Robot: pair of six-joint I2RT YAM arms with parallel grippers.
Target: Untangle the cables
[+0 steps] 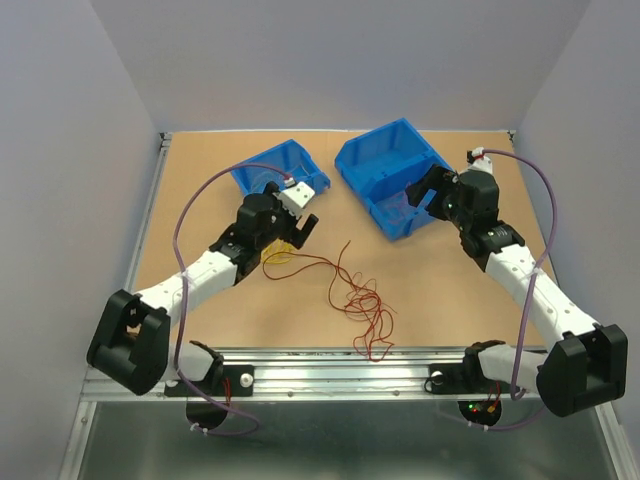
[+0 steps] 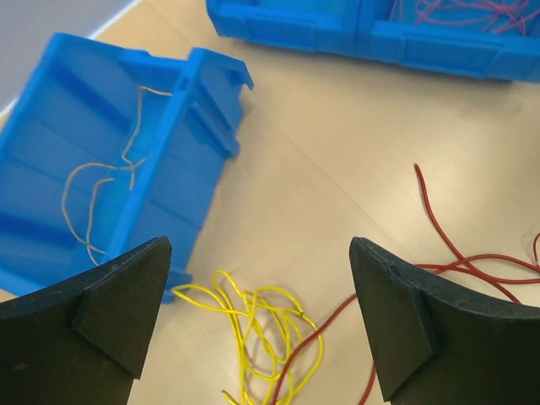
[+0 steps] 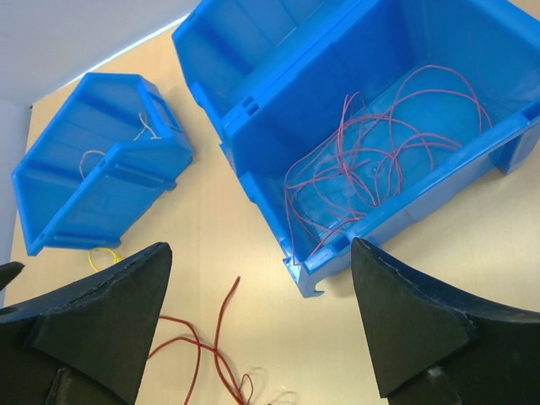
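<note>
The left gripper (image 1: pixel 303 228) hangs over the worktop (image 1: pixel 450 290) just in front of the small blue bin (image 1: pixel 280 170), its jaws spread wide with nothing between them. In the left wrist view, the two dark fingers (image 2: pixel 110 312) frame a loose bundle of yellow cable (image 2: pixel 253 325) lying on the worktop just beside the near corner of the small bin. A red cable (image 2: pixel 439 228) runs away to the right of the yellow one, and one red strand passes close by the yellow loops; whether they are hooked together cannot be told.

The small bin stands upright and holds a thin pale wire (image 2: pixel 101 177) that curls across its inner wall.

The right gripper (image 1: pixel 425 190) is at the open mouth of the large blue bin (image 1: pixel 390 175), also fully open and gripping nothing. Its wrist camera looks into that bin, where several pinkish-red cables (image 3: pixel 380 169) lie in overlapping loops on the floor of the bin.

In the overhead view, the main red tangle (image 1: pixel 365 305) sits on the worktop between the two arms, near the front edge. From it, long strands trail back toward the yellow cable under the left gripper.
</note>
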